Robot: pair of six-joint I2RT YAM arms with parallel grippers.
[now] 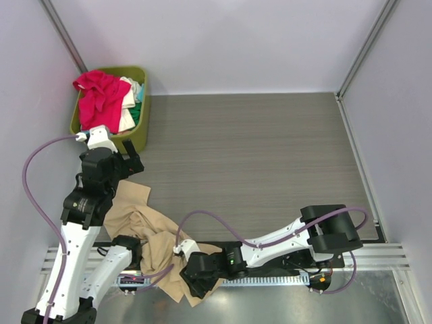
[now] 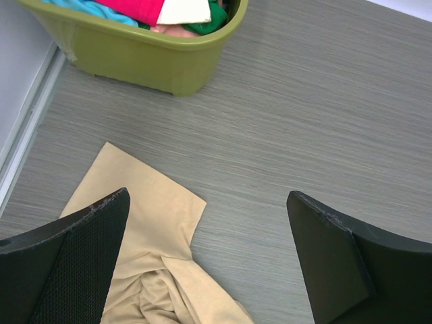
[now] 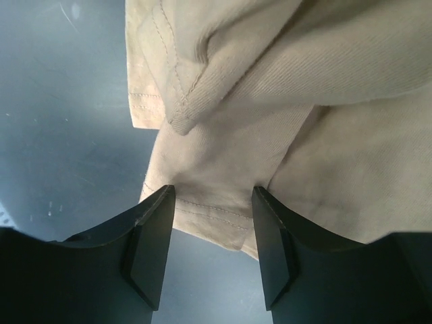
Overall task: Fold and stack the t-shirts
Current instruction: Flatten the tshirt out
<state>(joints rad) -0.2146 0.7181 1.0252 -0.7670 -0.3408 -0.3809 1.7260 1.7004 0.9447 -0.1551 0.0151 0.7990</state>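
A crumpled tan t-shirt (image 1: 145,236) lies at the near left of the table, partly over the front rail. My right gripper (image 1: 192,277) reaches left to its near edge. In the right wrist view both fingers straddle a bunched fold of the stitched hem (image 3: 216,202), but that gripper (image 3: 212,196) is part open, not yet shut on the tan t-shirt (image 3: 270,101). My left gripper (image 1: 131,162) hovers wide open over the shirt's far corner (image 2: 145,223) and holds nothing. Other t-shirts, pink-red (image 1: 98,98), cream-white and teal-green, are piled in the olive basket (image 1: 138,128).
The olive-green basket (image 2: 155,57) stands at the far left against the wall. A metal rail and grey metal surface (image 3: 61,121) run along the near edge under the shirt's hem. White walls enclose the wood-grain table (image 1: 256,148).
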